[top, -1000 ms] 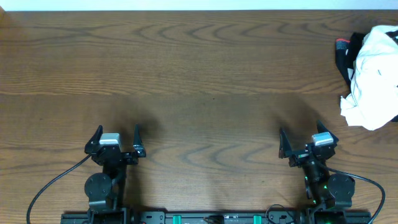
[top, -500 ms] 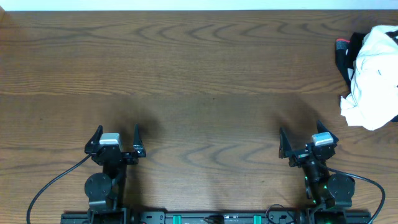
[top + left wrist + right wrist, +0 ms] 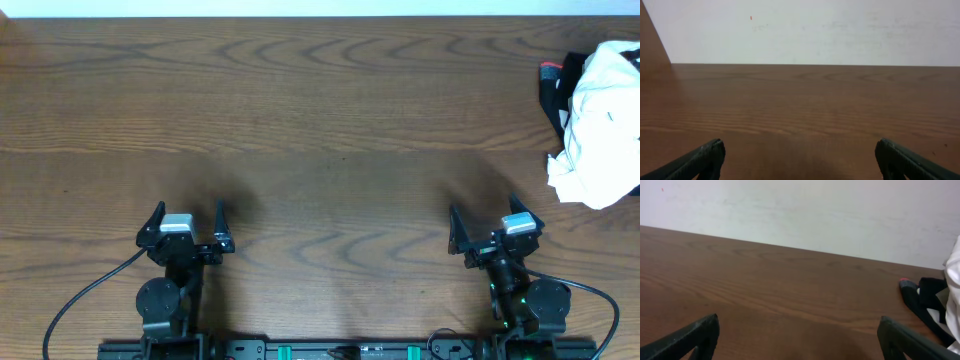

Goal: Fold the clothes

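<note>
Two robot arms sit at the near edge of a brown wooden bench (image 3: 320,120), both pointing toward its far side. The left end effector (image 3: 188,211) has its jaws spread wide with nothing between them; its wrist camera shows only bare wood grain and a pale wall (image 3: 815,30) beyond. The right end effector (image 3: 483,208) is likewise wide apart and holds nothing. The clothes (image 3: 603,125) lie in a crumpled white heap at the far right of the bench, running past the right edge of the overhead view. The heap rests partly on a black item (image 3: 553,95) with a small red tip, which pokes out on its left side. The clothes are well apart from both end effectors, nearer the right one.
</note>
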You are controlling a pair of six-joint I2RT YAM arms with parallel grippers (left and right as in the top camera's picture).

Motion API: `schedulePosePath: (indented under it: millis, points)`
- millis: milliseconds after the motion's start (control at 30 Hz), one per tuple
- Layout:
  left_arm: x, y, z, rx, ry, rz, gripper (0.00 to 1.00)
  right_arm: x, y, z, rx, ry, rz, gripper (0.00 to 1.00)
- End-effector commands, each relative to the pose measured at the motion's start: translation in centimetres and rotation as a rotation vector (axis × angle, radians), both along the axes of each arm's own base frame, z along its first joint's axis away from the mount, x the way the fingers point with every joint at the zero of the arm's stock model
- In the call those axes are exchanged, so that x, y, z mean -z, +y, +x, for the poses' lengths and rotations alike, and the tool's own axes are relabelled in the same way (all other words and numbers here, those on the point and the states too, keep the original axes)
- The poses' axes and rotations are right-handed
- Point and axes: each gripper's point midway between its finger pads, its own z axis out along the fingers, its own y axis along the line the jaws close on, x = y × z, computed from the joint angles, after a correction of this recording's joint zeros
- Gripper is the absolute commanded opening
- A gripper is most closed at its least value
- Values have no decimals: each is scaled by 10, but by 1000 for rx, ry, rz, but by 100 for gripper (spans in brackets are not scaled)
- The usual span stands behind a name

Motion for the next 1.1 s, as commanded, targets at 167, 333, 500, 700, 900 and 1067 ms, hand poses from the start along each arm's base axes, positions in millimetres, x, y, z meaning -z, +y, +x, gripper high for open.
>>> schedulePosePath:
  millis: [167, 333, 500, 700, 900, 1067]
  points:
    - [18, -1, 0, 4, 58, -8, 98, 1, 0, 0, -2, -1, -5, 99]
    - [18, -1, 0, 4, 58, -8, 98, 0, 9, -2, -47, 17, 92, 99]
    - [18, -1, 0, 4, 58, -8, 98, -4, 11, -2, -52, 43, 269, 99]
    - [18, -1, 0, 4, 58, -8, 98, -36, 14, -4, -89, -54, 390, 99]
    - [18, -1, 0, 4, 58, -8, 98, -97, 26, -23, -202, -333, 270, 99]
    - [18, -1, 0, 4, 58, -8, 98, -135, 25, -34, -200, -430, 219, 99]
